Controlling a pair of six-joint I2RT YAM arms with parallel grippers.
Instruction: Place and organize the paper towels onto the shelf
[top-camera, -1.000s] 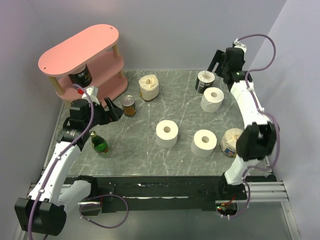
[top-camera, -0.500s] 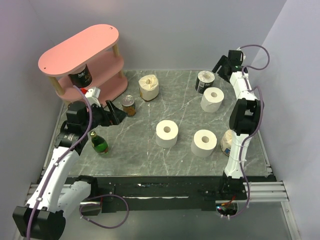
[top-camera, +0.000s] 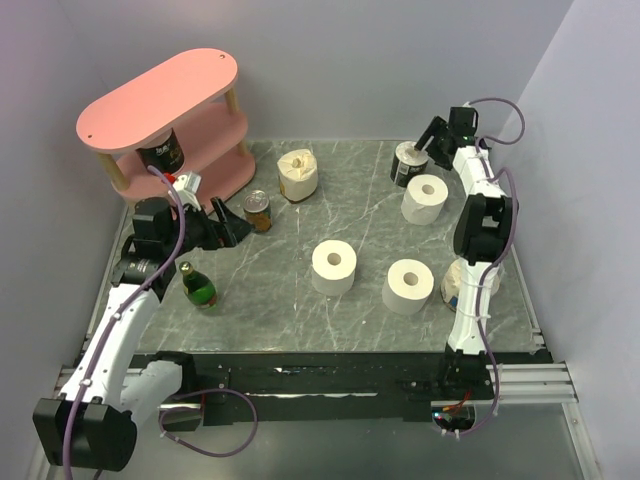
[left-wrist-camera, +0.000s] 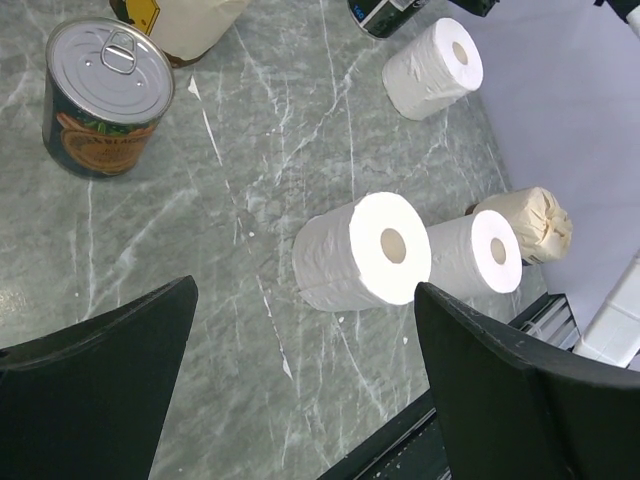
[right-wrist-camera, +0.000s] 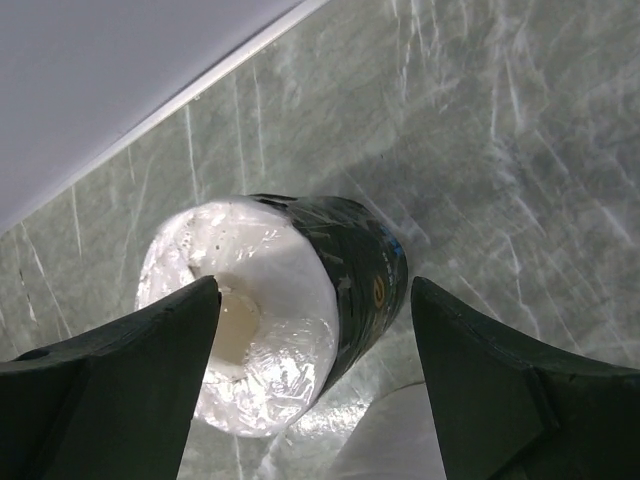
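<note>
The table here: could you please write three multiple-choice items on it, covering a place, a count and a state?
1. Where does the shelf stand? A far left corner; B far right corner; C near edge.
2. How many unwrapped white rolls are on the table? A one; B three; C seven.
3. The right hand is: A open; B shut on a roll; C out of view.
1 A: it fills that corner. 2 B: three such rolls show. 3 A: its jaws stand apart.

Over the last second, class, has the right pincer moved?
Yes. Judged against the dark-wrapped roll, which stayed put, the right pincer has come down in the top view and nearer that roll, open.
</note>
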